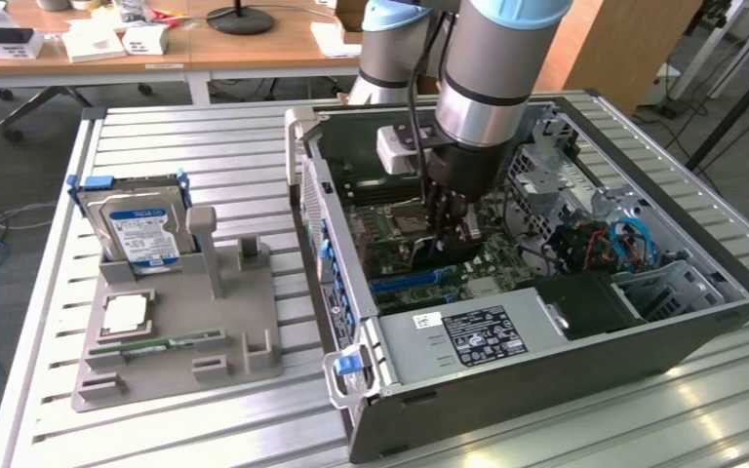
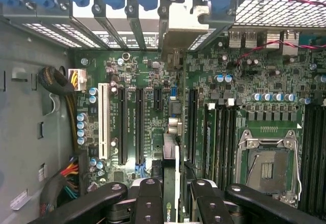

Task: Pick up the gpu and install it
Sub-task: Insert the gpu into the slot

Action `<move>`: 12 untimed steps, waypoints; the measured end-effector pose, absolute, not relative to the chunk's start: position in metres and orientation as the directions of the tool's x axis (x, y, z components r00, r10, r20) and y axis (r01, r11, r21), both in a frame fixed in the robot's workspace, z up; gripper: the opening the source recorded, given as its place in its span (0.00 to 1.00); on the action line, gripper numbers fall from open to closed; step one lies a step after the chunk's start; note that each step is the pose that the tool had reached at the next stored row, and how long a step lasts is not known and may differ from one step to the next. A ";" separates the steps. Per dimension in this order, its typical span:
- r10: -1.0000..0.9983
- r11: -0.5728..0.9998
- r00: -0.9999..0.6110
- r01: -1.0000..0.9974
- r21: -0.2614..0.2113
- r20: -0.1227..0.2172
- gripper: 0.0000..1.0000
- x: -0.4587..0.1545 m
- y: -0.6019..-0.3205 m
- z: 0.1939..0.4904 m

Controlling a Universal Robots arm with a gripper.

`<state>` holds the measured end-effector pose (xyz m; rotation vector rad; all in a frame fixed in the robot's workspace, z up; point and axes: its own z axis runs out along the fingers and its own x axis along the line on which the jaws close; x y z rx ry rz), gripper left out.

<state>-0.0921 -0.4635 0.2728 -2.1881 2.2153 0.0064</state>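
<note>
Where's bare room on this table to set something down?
Bare table behind the hard drive and in front of the case, at the exterior view's right. Crowded on the holder and inside the case, where the gripper holds the gpu.

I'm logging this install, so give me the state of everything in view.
gripper: shut on the gpu
gpu: held on edge over the motherboard
computer case: lying flat, side open
CPU socket: empty
hard drive: upright in the grey holder
memory stick: lying in the holder
</note>
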 end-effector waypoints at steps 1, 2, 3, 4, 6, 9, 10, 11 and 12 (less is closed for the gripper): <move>-1.000 0.012 -0.012 -1.000 -0.017 -0.023 0.26 -0.093 -0.464 0.273; -1.000 0.013 -0.012 -1.000 -0.017 -0.023 0.26 -0.093 -0.464 0.273; -1.000 0.013 -0.012 -1.000 -0.017 -0.023 0.26 -0.094 -0.464 0.273; -1.000 0.013 -0.012 -1.000 -0.017 -0.023 0.26 -0.094 -0.464 0.273; -1.000 0.013 -0.012 -1.000 -0.017 -0.023 0.26 -0.095 -0.464 0.273; -1.000 0.013 -0.012 -1.000 -0.017 -0.023 0.26 -0.097 -0.464 0.273; -1.000 0.013 -0.012 -1.000 -0.017 -0.023 0.26 -0.097 -0.464 0.272; -1.000 0.013 -0.012 -1.000 -0.017 -0.023 0.26 -0.098 -0.464 0.272; -1.000 0.012 -0.012 -1.000 -0.017 -0.023 0.26 -0.098 -0.464 0.272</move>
